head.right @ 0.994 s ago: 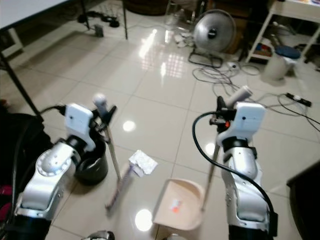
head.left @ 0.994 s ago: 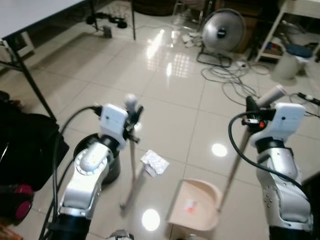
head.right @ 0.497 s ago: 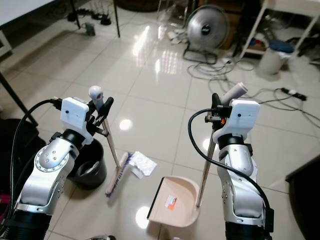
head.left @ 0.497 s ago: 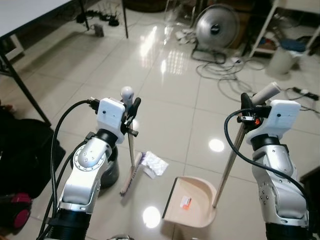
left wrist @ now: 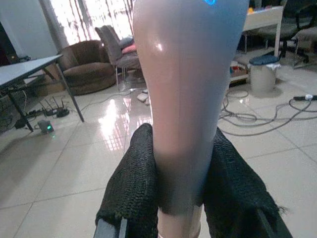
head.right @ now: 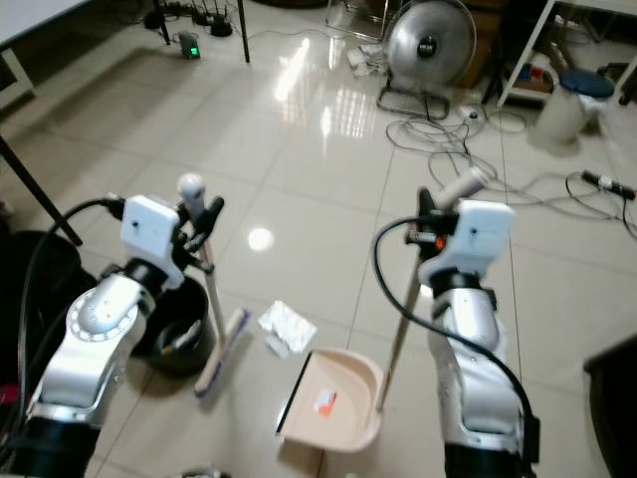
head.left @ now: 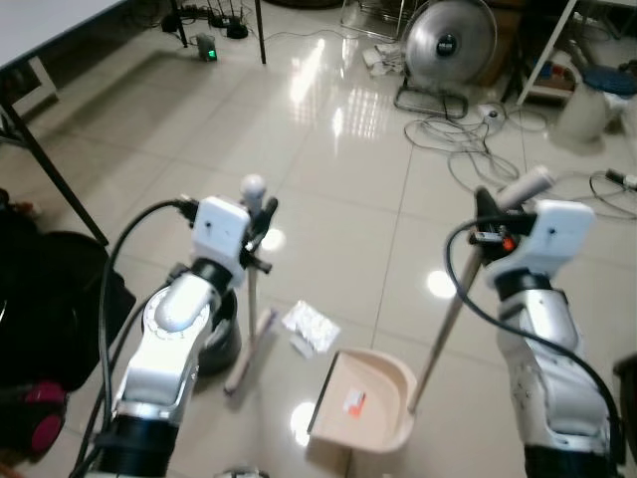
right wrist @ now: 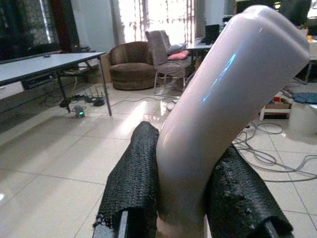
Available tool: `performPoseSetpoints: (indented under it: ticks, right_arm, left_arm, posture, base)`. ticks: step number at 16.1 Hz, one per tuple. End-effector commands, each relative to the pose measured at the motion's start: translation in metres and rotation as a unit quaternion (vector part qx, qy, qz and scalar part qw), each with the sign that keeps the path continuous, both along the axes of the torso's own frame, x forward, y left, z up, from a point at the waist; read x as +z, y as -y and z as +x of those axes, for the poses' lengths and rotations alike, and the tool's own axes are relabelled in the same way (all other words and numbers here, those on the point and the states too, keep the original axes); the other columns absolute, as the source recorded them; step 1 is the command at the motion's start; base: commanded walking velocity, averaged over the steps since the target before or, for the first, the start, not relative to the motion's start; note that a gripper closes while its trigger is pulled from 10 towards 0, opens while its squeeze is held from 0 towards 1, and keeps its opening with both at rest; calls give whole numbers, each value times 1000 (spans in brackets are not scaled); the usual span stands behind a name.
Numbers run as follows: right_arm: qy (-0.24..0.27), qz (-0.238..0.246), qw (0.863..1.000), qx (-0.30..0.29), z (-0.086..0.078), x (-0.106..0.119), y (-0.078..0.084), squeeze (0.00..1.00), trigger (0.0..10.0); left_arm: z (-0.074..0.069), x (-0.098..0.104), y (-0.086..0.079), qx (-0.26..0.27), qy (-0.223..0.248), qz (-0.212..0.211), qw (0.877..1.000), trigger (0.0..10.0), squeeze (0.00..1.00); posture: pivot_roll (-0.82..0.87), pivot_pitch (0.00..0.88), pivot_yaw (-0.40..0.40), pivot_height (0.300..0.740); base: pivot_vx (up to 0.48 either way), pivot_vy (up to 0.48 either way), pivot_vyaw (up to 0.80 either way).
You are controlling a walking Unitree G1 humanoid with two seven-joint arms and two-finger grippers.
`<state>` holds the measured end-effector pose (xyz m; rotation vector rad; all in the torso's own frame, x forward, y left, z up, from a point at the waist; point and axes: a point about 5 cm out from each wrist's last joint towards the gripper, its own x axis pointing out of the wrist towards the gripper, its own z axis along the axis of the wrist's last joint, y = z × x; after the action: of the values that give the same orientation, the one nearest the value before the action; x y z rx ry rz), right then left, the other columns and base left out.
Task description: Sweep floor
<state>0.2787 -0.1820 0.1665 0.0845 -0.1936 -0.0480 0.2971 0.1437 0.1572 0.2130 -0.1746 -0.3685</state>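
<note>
left gripper (head.left: 261,221) squeezing thin pale broom (head.left: 250,299) to push crumpled white paper (head.left: 311,324) | right gripper (head.left: 490,214) clamping beige plastic dustpan (head.left: 363,408) handle, ready to catch it

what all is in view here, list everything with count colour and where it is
long-handled broom: 1, pale handle, head on the floor before the robot's left arm
beige plastic dustpan: 1, on the floor between the arms, on a long pole
crumpled white paper: 1, floor between broom head and dustpan
small orange sticker: 1, stuck on the dustpan
black round bin: 1, floor beside the left arm
grey floor fan: 1, far side
tangled cables: several, grey, floor near the fan
left claw: black, shut on the broom handle
right claw: black, shut on the dustpan handle
</note>
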Motion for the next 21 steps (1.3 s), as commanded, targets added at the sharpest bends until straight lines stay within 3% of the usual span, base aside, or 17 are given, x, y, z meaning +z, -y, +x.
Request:
performPoseSetpoints:
  ticks: [1, 3, 16, 19, 21]
  right_arm:
    - [13, 1, 1000, 1, 0, 5, -2, 0, 10000]
    - [13, 2, 1000, 1, -1, 4, -2, 0, 10000]
    - [12, -7, 1000, 26, -1, 1, -9, 0, 10000]
    - [7, -20, 999, 31, 0, -1, -12, 0, 10000]
    - [13, 7, 1000, 27, 0, -2, -11, 0, 10000]
  left_arm:
    - [1, 9, 0, -4, 21, 5, 1000, 10000, 0]
    - [0, 9, -1, -6, 21, 5, 1000, 10000, 0]
    - [-3, 10, -7, -3, 22, 17, 1000, 10000, 0]
    - [-4, 10, -8, -2, 21, 18, 1000, 10000, 0]
    - [-5, 10, -8, -2, 19, 19, 1000, 10000, 0]
  posture:
    - [7, 76, -24, 740]
    - [8, 75, -23, 740]
    - [20, 66, -29, 740]
    - [26, 79, -32, 740]
    - [29, 88, -29, 740]
  base:
    - [341, 0, -800]
    - [356, 0, -756]
    - [366, 0, 0]
    - [365, 0, 800]
    - [366, 0, 400]
